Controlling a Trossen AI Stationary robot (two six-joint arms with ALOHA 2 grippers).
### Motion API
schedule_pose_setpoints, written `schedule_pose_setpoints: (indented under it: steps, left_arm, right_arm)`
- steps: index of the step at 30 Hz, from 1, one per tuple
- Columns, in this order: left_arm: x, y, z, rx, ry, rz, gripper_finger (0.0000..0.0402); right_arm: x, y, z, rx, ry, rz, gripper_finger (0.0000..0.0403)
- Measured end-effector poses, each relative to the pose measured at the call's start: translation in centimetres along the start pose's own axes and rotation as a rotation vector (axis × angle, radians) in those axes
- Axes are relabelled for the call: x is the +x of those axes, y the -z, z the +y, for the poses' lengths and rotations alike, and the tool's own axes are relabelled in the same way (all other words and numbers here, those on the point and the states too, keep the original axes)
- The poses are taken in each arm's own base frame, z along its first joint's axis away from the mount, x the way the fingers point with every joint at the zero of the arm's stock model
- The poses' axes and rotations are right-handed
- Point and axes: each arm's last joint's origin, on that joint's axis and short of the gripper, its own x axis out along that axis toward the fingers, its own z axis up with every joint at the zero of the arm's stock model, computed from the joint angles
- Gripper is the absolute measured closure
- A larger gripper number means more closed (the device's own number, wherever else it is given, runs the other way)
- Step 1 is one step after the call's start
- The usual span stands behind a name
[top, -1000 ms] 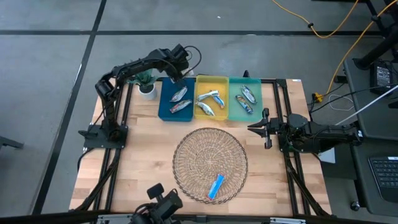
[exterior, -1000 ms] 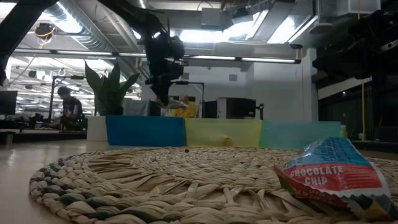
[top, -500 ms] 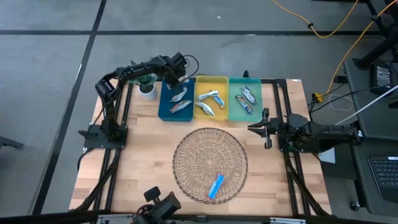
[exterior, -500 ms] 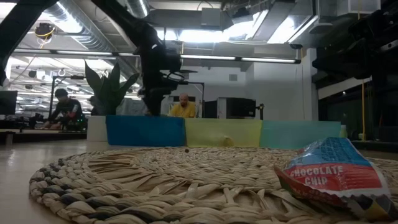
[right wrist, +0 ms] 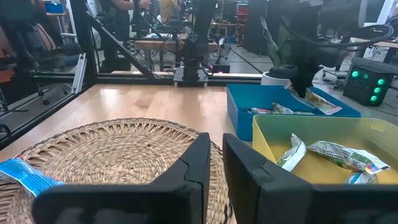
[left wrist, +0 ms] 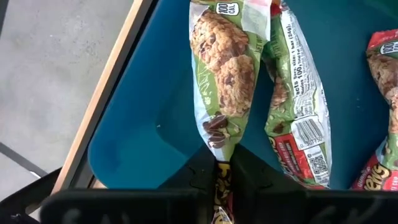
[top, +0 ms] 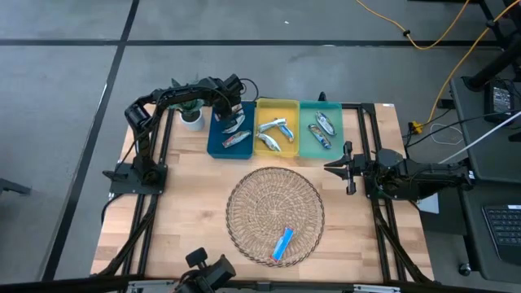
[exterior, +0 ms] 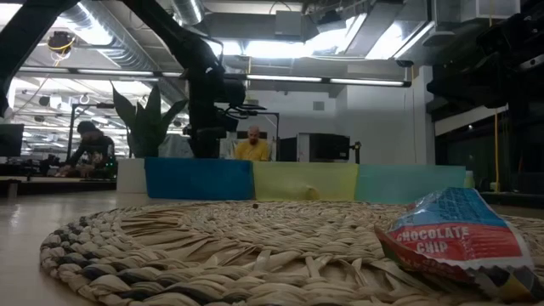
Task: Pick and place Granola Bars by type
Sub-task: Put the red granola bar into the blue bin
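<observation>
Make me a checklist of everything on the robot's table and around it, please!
Surface: wooden table, bare wood around the round wicker basket.
Job's things: one blue granola bar lies in the basket; green-wrapped bars in the blue tray; more bars in the yellow tray and the green tray.
Clutter: small potted plant beside the blue tray.
Grippers: left gripper over the blue tray, shut on a green bar; right gripper waits at the table's right edge, slightly open and holding nothing.
Cables: yellow cable on the floor past the table.
Surroundings: people at desks in the room behind.
</observation>
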Motion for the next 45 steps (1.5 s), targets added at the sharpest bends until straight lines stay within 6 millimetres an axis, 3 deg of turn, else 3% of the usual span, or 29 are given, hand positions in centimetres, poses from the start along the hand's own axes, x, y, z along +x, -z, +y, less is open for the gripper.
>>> schedule_pose_setpoints:
  steps: [9, 17, 28, 45]
  left_arm:
    - [-0.1, 0.0, -0.4, 0.008, -0.017, 0.006, 0.0330]
    - [-0.7, -0.5, -2.2, 0.077, -0.057, -0.004, 0.0283]
    - [-4.0, -2.6, -5.5, 0.167, -0.056, -0.103, 0.0266]
    - [-10.3, -4.4, -13.0, 0.321, 0.015, -0.297, 0.0263]
  right_arm:
    - [0.0, 0.0, 0.0, 0.000, 0.000, 0.000, 0.0354]
    - [0.0, 0.0, 0.0, 0.000, 0.001, 0.000, 0.0354]
    - [0.0, 0.0, 0.0, 0.000, 0.000, 0.001, 0.0354]
    - [0.0, 0.0, 0.0, 0.000, 0.000, 0.000, 0.0354]
